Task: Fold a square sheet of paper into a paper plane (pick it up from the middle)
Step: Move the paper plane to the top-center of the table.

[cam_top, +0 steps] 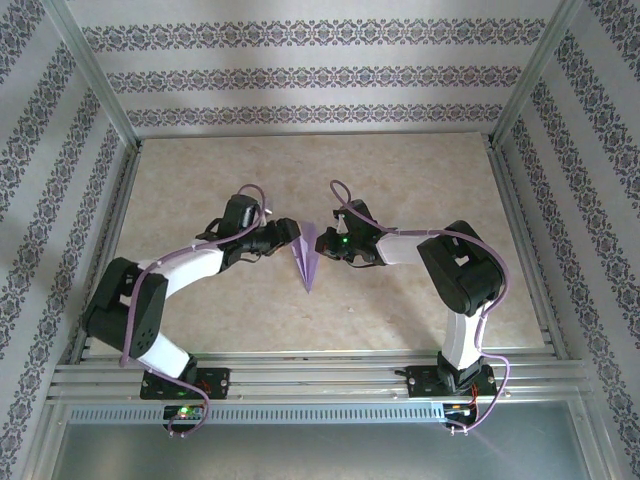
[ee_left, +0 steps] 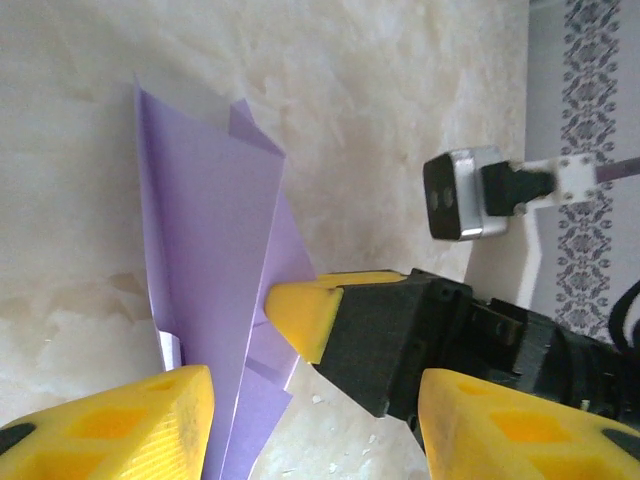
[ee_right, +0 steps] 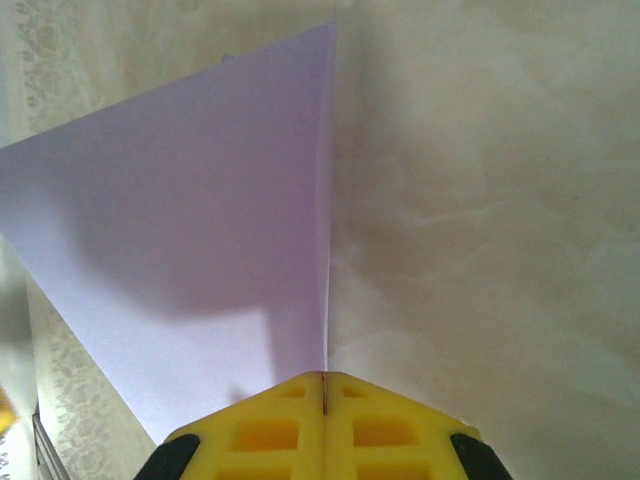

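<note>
- Your paper plane (cam_top: 306, 258) lies at the middle of the table (cam_top: 420, 190). Its pointed nose is turned toward the table's near edge and its wider tail toward the far edge.
- Your right gripper (ee_right: 325, 385) is clenched on the plane. In its wrist view the two yellow fingers meet with no gap, and the paper's folded edge runs straight into the seam between them.
- In that same view one lavender flap spreads out to one side of the crease, with bare table on the other side.
- Your left gripper (cam_top: 287, 232) stands unclenched, and its yellow fingers (ee_left: 150, 420) are well apart in its wrist view.
- The plane's paper passes between those fingers, just beside one of them. You cannot tell from here whether it touches that finger.
- The right gripper's yellow fingertip (ee_left: 305, 315) sits against the paper, in the gap between your left fingers.
- From above, both grippers meet at the table's centre, the left one coming from the table's left half and the right one from its right half. Both are at the plane's wide end.
</note>
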You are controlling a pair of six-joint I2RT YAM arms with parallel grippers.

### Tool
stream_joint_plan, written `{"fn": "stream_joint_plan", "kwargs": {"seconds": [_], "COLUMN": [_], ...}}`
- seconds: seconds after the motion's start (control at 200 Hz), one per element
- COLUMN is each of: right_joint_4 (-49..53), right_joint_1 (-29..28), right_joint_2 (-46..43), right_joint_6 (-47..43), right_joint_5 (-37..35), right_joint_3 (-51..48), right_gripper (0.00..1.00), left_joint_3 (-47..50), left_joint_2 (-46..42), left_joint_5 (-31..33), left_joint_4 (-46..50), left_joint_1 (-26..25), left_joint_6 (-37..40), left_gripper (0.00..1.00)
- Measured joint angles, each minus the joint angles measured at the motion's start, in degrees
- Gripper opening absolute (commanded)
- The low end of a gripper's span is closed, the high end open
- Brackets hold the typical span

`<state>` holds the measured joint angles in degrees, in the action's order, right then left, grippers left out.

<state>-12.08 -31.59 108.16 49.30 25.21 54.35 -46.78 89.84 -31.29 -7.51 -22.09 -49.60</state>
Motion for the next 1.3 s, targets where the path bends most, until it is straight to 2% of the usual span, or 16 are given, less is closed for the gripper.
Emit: {"fn": "stream_joint_plan", "kwargs": {"seconds": [0.195, 0.675, 0.854, 1.129, 1.299], "right_joint_4": [0.0, 0.0, 0.0, 0.0, -1.0], "right_joint_1": [0.4, 0.4, 0.7, 1.9, 2.1], "right_joint_2": [0.0, 0.2, 0.2, 0.2, -0.1], "right_joint_6": [0.0, 0.0, 0.0, 0.7, 1.8], "right_joint_5": [0.0, 0.0, 0.2, -0.1, -0.3], "right_joint_3": [0.0, 0.0, 0.0, -2.1, -3.3], "right_gripper": [0.0, 0.0, 0.0, 0.0, 0.0], "left_joint_3": [-3.1, -7.4, -7.9, -6.6, -3.9], "left_joint_2": [6.8, 12.7, 14.1, 13.4, 11.3], "left_joint_5": [-1.3, -0.4, 0.1, 0.6, 2.5], "left_joint_4": [1.2, 6.0, 7.3, 5.3, 3.6], "left_joint_1": [-1.3, -1.9, -1.9, -2.2, -2.6], "left_joint_6": [0.0, 1.6, 2.3, 2.9, 2.8], "left_gripper": [0.57, 0.58, 0.63, 0.76, 0.76]}}
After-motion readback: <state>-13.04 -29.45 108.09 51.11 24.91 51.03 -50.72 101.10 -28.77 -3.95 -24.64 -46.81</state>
